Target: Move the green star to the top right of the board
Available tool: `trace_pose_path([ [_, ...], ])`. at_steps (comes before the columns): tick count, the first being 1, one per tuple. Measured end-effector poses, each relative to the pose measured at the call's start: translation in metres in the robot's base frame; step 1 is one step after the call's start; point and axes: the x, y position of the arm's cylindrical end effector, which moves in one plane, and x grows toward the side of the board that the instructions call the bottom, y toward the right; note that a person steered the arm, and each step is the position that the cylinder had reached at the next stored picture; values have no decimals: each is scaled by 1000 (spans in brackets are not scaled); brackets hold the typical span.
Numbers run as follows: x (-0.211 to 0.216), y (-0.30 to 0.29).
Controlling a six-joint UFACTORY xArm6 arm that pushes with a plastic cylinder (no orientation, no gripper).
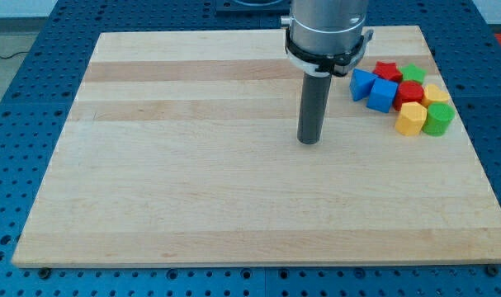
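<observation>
The arm carries no pincer – only a dark rod, so there is nothing to open or close and nothing held. My tip (309,141) rests on the bare board (192,181), right of centre, and touches no block.

All blocks sit in one tight cluster near the view's top right. The green star (413,74) lies at the upper edge of that cluster, just beside the red star (387,71) on its left, with a yellow block (436,92) below and to its right. Two blue blocks (364,84) (381,95) form the cluster's left flank, nearest my tip; a red block (409,92), a second yellow block (411,119) and a green block (438,119) fill the lower part.

Judgement: the approach step is in hand – contact not yet made. The star is already close to the corner, so only a short push up and to the right should remain. The next move calls for rounding the cluster to reach the star's lower-left side; the neighbours crowd that side, so disturbing them is likely.
</observation>
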Motion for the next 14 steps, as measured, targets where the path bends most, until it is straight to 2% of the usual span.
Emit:
trace_pose_path([
  [1,21,27],
  [3,44,161],
  [4,39,239],
  [5,11,278],
  [6,-17,276],
  [8,-93,217],
  [10,-122,131],
  [12,-121,124],
  [14,-188,123],
])
